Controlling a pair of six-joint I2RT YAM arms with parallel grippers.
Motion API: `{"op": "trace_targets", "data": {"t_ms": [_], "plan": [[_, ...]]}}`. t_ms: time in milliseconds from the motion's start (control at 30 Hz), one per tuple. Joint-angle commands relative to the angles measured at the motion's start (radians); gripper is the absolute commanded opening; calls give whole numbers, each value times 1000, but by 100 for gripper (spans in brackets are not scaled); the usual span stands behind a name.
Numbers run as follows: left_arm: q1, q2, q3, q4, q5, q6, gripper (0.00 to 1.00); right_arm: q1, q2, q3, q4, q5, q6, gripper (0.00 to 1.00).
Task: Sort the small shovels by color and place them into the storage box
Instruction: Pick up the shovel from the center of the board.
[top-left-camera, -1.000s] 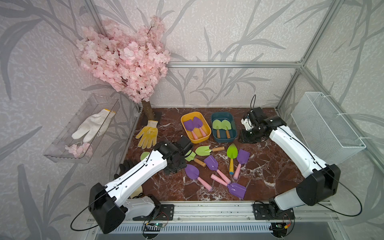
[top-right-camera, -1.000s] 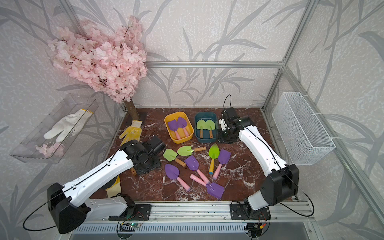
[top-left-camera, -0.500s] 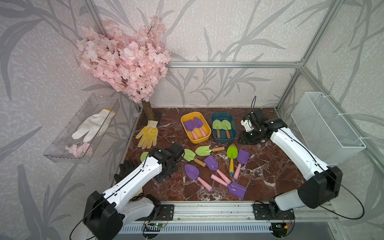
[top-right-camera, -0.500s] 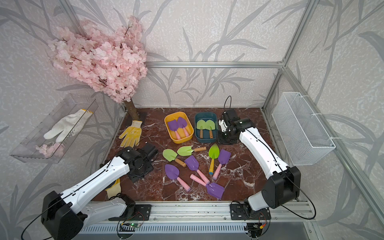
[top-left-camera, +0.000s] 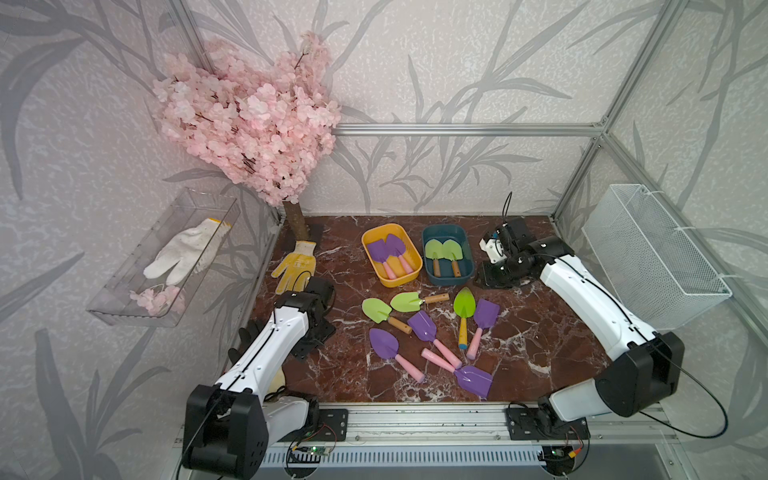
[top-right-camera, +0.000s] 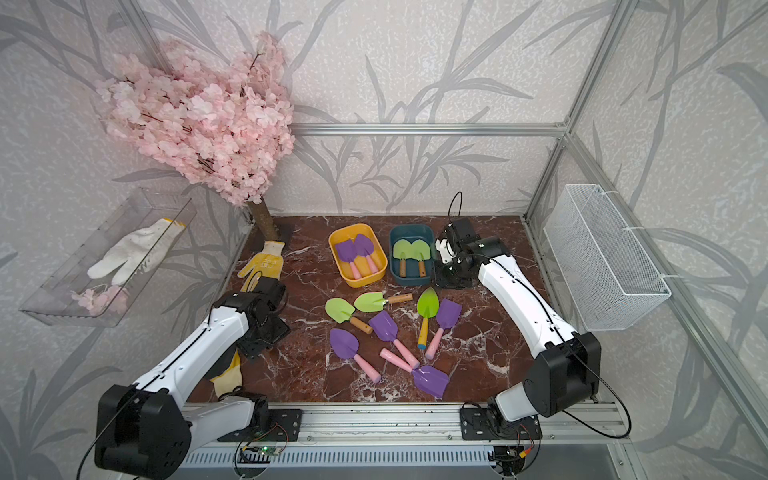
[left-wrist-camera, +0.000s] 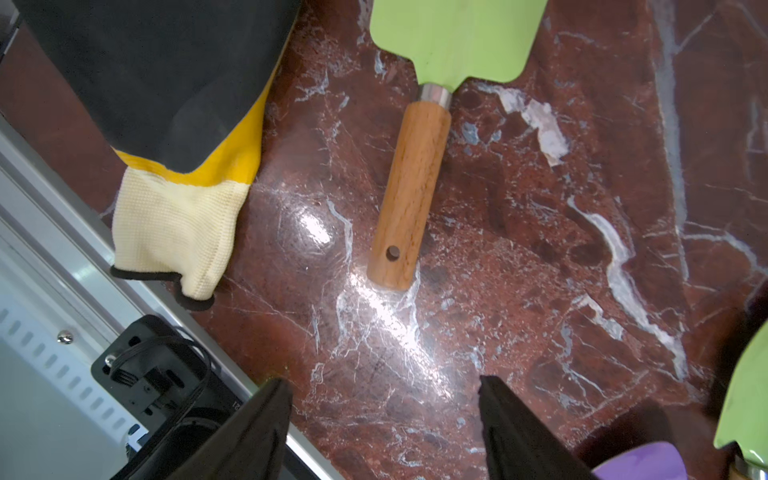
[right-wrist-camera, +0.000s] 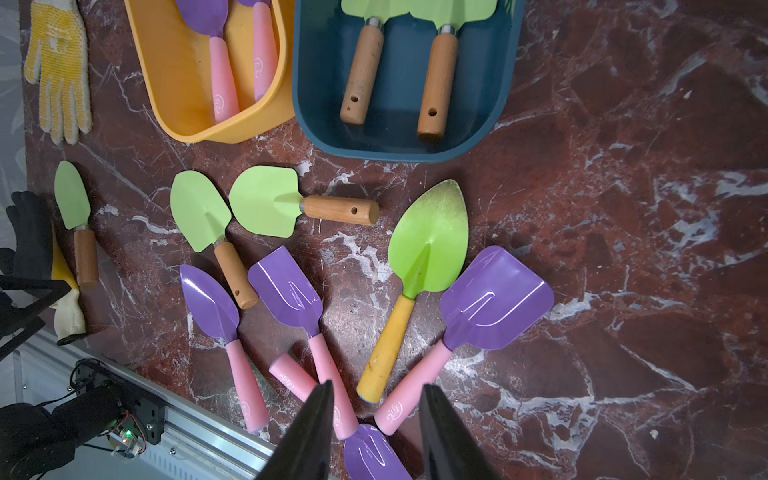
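The yellow storage box (top-left-camera: 395, 283) holds two purple shovels, and the teal storage box (top-left-camera: 451, 280) holds two light green ones. Loose on the marble lie two light green shovels (top-left-camera: 376, 309), a pointed green one with a yellow handle (top-left-camera: 464, 305) and several purple ones (top-left-camera: 423, 326). My left gripper (left-wrist-camera: 382, 382) is open and empty at the table's left. A further light green shovel with a wooden handle (left-wrist-camera: 409, 195) lies just ahead of it. My right gripper (right-wrist-camera: 376, 386) hangs open and empty beside the teal box, high over the loose shovels.
A yellow glove (top-left-camera: 295, 268) lies at the back left. A black and yellow glove (left-wrist-camera: 166, 83) lies under my left arm by the front rail (top-left-camera: 415, 411). A blossom tree (top-left-camera: 249, 120), a clear tray (top-left-camera: 124, 291) and a wire basket (top-left-camera: 652, 257) line the sides.
My left arm has drawn back from the loose shovels toward the front left, and its jaws have spread wider. The right arm has hardly moved.
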Motion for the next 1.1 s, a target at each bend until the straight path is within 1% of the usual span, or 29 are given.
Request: {"op": "trace_targets", "data": {"t_ms": [0, 100, 233, 367, 633, 833, 967, 1067], "plan": [[51, 38, 32, -16, 2, 101, 76, -8, -1, -10, 19, -23, -8, 39], [83, 66, 29, 5, 31, 139, 76, -9, 1, -13, 24, -28, -7, 39], [103, 98, 21, 52, 60, 191, 76, -12, 3, -19, 28, -26, -5, 39], [126, 155, 32, 62, 73, 251, 76, -15, 6, -18, 25, -28, -13, 39], [190, 203, 9, 141, 104, 282, 74, -16, 11, -13, 20, -24, -17, 39], [208, 254, 16, 170, 106, 320, 73, -17, 22, -12, 22, -20, -18, 39], [216, 283, 26, 178, 101, 344, 71, -20, 32, -2, 18, -18, -20, 39], [224, 296, 29, 182, 97, 352, 65, -20, 39, -2, 19, -20, -19, 39]]}}
